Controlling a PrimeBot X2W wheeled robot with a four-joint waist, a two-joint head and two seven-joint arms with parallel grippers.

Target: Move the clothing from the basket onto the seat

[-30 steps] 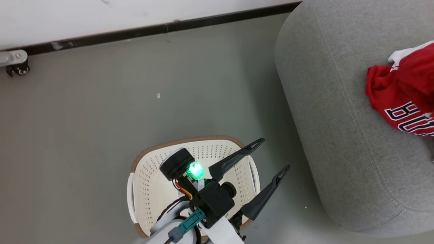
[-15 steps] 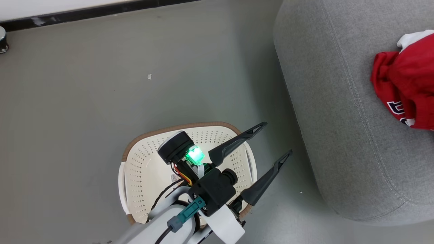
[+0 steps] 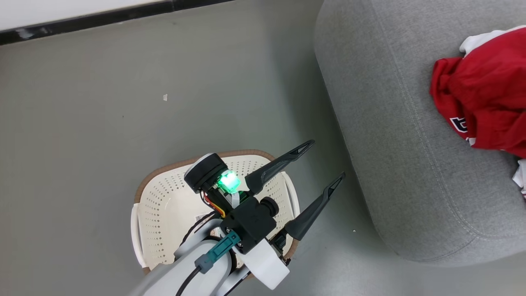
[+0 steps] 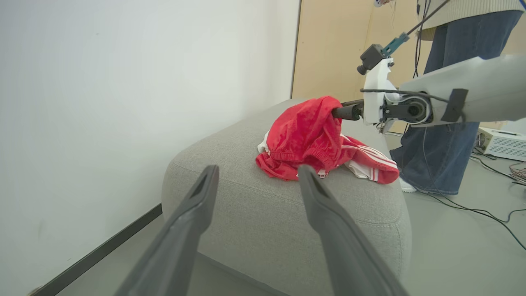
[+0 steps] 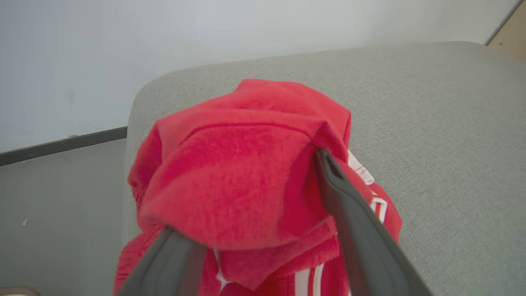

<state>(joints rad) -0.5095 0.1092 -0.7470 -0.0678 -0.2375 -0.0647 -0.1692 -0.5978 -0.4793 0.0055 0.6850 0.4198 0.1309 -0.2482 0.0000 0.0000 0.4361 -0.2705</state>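
The red clothing lies heaped on the grey seat, with one dark letter peeking out at its lower edge. In the left wrist view the clothing sits on the seat, and my right gripper reaches into it from the right. In the right wrist view my right gripper stands open, its fingers wide apart, and a red garment bulges over and between them, hiding the left fingertip. My left gripper hangs open above the cream basket. No cloth shows in the visible part of the basket.
A person in jeans stands by the far end of the seat. Cables trail over the floor there, near a white box. A white wall with a dark baseboard runs behind the basket, across bare grey floor.
A red garment has come down over the lettered one on the seat, hiding most of the letters. The head camera has shifted. My left gripper stays open over the basket.
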